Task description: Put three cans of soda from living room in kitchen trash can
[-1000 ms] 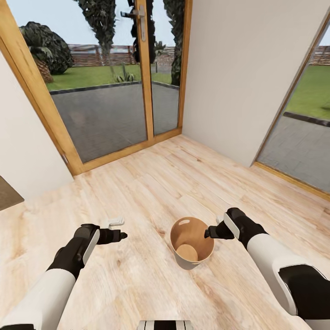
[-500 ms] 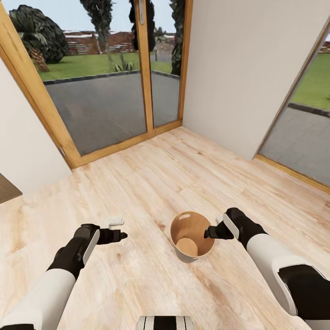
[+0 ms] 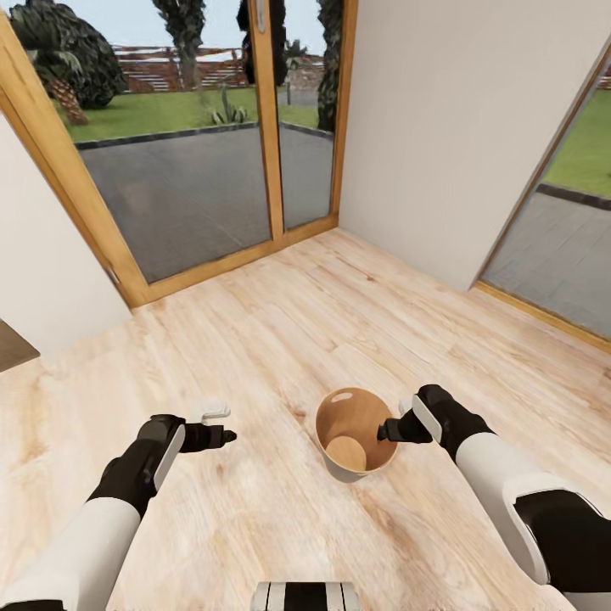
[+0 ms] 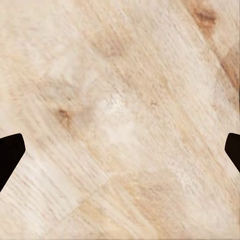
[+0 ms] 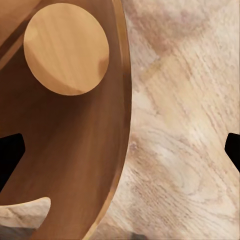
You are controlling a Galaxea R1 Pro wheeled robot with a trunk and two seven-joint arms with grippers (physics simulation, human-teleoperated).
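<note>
The tash can [image 3: 338, 422], a small round bin with a brown inside, stands upright on the pale wood floor just ahead of me. Its round bottom [image 5: 65, 47] is bare. My right gripper [image 3: 386, 430] hovers at the bin's right rim, open, with the rim and inner wall [image 5: 65, 150] seen between its spread fingertips. My left gripper [image 3: 222, 424] is open over bare floor to the left of the bin, with only floorboards under it in the left wrist view [image 4: 120, 152]. The cans of soda are out of view.
Wood-framed glass doors [image 3: 263, 127] stand ahead at the left, a white wall [image 3: 441, 127] ahead at the right, and another glazed opening [image 3: 568, 229] at the far right. The wood floor [image 3: 339, 314] stretches between them. My base's front edge [image 3: 305, 596] shows at the bottom.
The whole view has shifted, so the camera moved: doors, floor and bin sit a little higher in the picture. Both arms hold the same pose, grippers unchanged.
</note>
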